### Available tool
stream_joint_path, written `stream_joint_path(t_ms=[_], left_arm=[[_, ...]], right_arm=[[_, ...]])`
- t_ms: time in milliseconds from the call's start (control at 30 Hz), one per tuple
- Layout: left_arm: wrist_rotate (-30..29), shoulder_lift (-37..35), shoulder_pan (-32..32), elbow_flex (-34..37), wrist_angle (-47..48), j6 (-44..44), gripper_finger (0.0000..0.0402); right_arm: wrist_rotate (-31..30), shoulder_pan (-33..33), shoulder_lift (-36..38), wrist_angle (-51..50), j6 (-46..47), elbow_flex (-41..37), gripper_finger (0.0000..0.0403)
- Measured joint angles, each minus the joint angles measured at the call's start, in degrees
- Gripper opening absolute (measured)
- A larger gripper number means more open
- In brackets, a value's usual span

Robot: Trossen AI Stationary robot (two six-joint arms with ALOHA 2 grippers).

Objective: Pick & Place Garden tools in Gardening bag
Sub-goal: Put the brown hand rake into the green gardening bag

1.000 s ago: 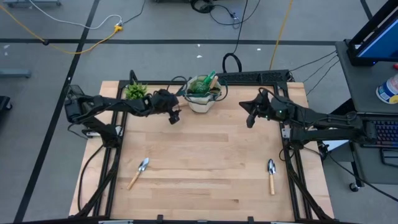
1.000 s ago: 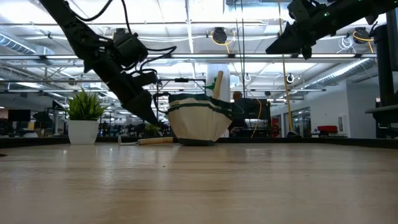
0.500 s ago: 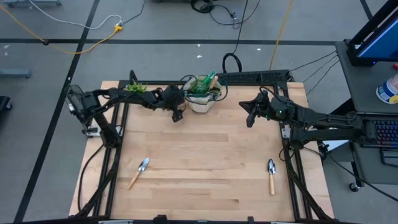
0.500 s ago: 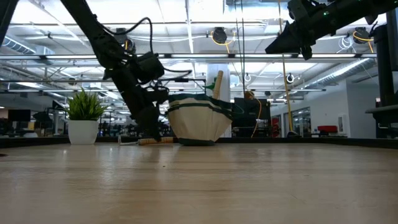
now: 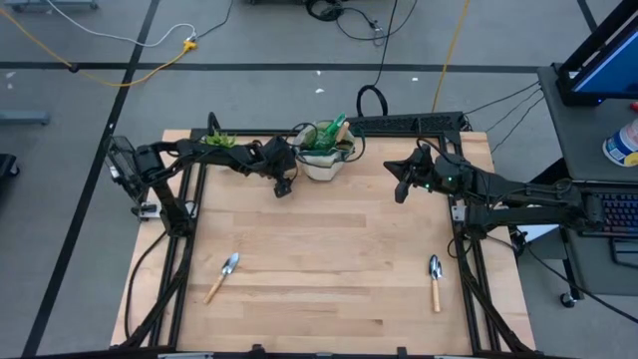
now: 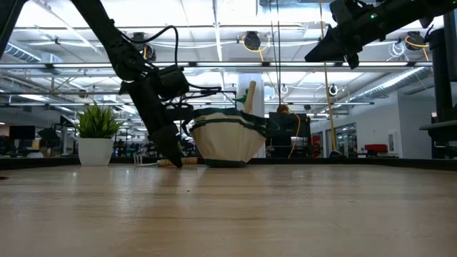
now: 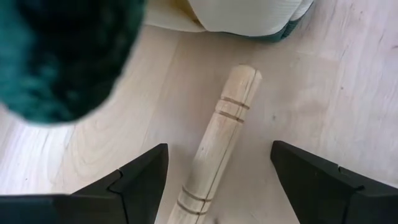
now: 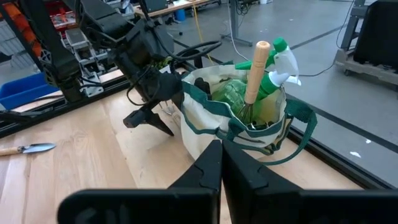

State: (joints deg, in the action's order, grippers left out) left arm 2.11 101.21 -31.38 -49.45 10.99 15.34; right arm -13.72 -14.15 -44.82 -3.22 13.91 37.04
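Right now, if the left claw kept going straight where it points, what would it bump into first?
Most likely the wooden handle lying on the table between the left gripper's open fingers, beside the gardening bag.

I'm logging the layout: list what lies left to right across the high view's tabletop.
Left trowel → left gripper → gardening bag → right gripper → right trowel.

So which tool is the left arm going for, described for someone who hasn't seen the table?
Find the beige gardening bag at the table's far edge. On the wood right beside its base lies a tool with a pale ridged wooden handle, between the open left pincer. The two trowels lie far off near the front.
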Motion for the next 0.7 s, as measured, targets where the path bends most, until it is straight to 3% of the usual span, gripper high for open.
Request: stream_joint_path(t_ms=[200,600,700], left_arm=[[-1.80,0.07,1.00,-0.01,2.25,-5.40,0.0270],[2.19,0.17,3.09,0.11,3.67,-12.25,0.0076],[2.93,0.15,3.73,0.15,3.80,-14.39,0.0063]], right_arm=[[0.00,0.00,0.00,0.00,-0.02,0.00,0.0001],[-0.20,0.00,0.00,0.00,-1.34,0.02,0.0001],[-0.20,0.00,0.00,0.00,-1.55,0.02,0.0001]])
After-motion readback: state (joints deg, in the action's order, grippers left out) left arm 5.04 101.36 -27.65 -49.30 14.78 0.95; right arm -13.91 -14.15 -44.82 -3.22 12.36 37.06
